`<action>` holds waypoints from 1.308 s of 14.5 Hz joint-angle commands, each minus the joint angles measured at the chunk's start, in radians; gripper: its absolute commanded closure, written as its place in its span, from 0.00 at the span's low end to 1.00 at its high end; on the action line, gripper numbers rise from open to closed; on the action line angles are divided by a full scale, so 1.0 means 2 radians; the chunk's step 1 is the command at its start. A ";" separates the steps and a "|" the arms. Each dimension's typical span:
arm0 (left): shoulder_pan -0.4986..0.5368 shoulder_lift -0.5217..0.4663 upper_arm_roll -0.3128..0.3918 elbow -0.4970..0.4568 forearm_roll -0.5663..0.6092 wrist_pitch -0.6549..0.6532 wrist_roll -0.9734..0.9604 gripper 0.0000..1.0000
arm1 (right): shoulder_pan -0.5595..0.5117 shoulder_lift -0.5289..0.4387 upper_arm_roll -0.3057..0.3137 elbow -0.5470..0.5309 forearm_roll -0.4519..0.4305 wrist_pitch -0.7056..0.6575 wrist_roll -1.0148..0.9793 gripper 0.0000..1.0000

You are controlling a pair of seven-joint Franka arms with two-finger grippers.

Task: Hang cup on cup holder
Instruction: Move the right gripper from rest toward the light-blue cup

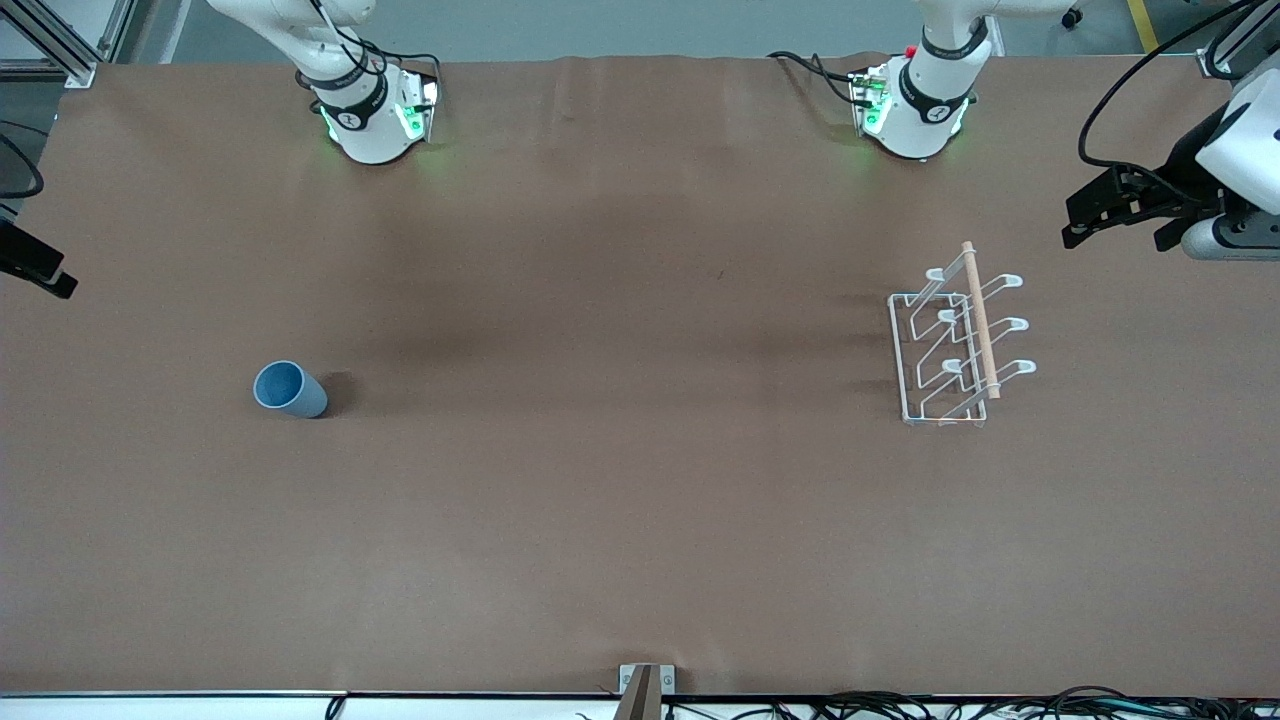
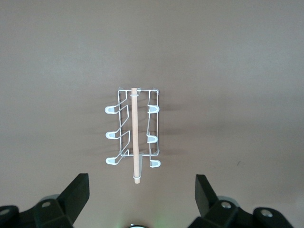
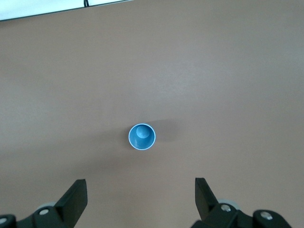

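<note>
Both grippers, left (image 2: 137,202) and right (image 3: 140,202), hang spread and empty; cup (image 1: 289,390) stands upright toward the right arm's end, well apart from rack (image 1: 958,340); nothing started; the right gripper must descend and grasp.

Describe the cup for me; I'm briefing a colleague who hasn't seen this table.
On the brown table, look toward the right arm's end, well apart from the white wire rack with a wooden rod. There a small matte blue tapered tumbler stands upright, mouth up. It is the only blue thing, and it has no handle.
</note>
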 commanded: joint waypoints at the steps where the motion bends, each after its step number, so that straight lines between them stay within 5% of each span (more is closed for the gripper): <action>1: 0.003 -0.001 0.001 0.007 -0.005 0.005 0.004 0.01 | -0.001 -0.003 0.003 0.000 -0.002 0.000 0.002 0.00; 8: -0.002 0.001 0.004 0.007 -0.006 0.012 -0.006 0.01 | -0.004 -0.002 0.003 -0.003 -0.001 0.002 -0.001 0.00; 12: -0.002 0.001 0.004 0.007 -0.004 0.012 -0.004 0.01 | -0.005 0.000 0.002 -0.052 0.000 0.016 -0.018 0.00; 19: -0.003 0.000 0.004 0.004 -0.004 0.011 0.004 0.01 | -0.009 0.002 -0.001 -0.255 0.000 0.227 -0.070 0.00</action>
